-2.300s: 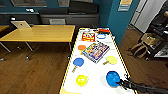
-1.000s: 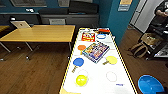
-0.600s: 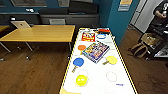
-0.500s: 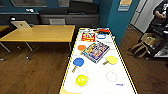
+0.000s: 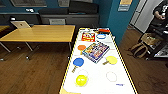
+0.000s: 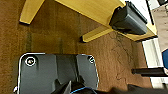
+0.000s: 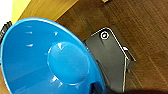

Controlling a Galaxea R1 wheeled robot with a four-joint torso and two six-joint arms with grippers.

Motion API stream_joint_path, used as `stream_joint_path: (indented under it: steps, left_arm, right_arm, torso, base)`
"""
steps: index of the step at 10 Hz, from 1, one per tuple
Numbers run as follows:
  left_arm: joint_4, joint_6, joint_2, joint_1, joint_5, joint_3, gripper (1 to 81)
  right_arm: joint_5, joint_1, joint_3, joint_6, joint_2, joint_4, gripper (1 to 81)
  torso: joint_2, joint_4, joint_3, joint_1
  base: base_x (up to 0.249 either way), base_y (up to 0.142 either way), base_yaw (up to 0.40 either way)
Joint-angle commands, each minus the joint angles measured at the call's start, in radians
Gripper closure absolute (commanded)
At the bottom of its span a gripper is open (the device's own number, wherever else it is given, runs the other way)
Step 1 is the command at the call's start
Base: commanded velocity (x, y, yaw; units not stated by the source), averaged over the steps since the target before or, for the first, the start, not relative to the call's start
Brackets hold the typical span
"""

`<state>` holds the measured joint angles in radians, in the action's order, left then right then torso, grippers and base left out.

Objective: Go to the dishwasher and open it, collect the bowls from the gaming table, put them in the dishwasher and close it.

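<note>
Soft blur, glare on white tabletop (image 5: 100,72)

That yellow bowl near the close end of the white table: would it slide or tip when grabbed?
The yellow bowl looks like thin glossy plastic, so probably light and stiff. On the glossy white gaming table it may skid if nudged sideways. Its wide, low shape suggests it would slide rather than tip.

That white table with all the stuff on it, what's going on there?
A robot is clearing bowls off the long white gaming table. Its right gripper carries a bright blue bowl above the wooden floor. On the table lie a yellow bowl, coloured paddles and a board game box. A person stands at the far right.
</note>
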<state>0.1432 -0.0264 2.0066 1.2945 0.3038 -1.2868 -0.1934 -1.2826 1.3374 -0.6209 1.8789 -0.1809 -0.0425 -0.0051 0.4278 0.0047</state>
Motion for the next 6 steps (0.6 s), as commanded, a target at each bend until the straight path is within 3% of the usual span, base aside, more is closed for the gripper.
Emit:
stream_joint_path:
  steps: [1,4,6]
  left_arm:
    - [0.015,-0.006,-0.124,-0.100,0.037,0.126,1.0]
    - [-0.068,-0.107,-0.141,-0.114,0.146,0.132,1.0]
    - [-0.020,-0.109,-0.153,-0.126,0.136,0.136,1.0]
  right_arm:
    - [-0.069,-0.081,0.115,0.010,0.085,-0.095,81.1]
    - [-0.067,-0.079,0.126,0.010,0.130,-0.095,81.1]
    - [-0.064,-0.074,0.127,0.013,0.133,-0.103,81.1]
  torso:
    - [0.000,0.000,0.000,0.000]
    - [0.000,0.000,0.000,0.000]
    - [0.000,0.000,0.000,0.000]
  base:
    - [0.000,0.000,0.000]
    - [0.000,0.000,0.000]
    - [0.000,0.000,0.000]
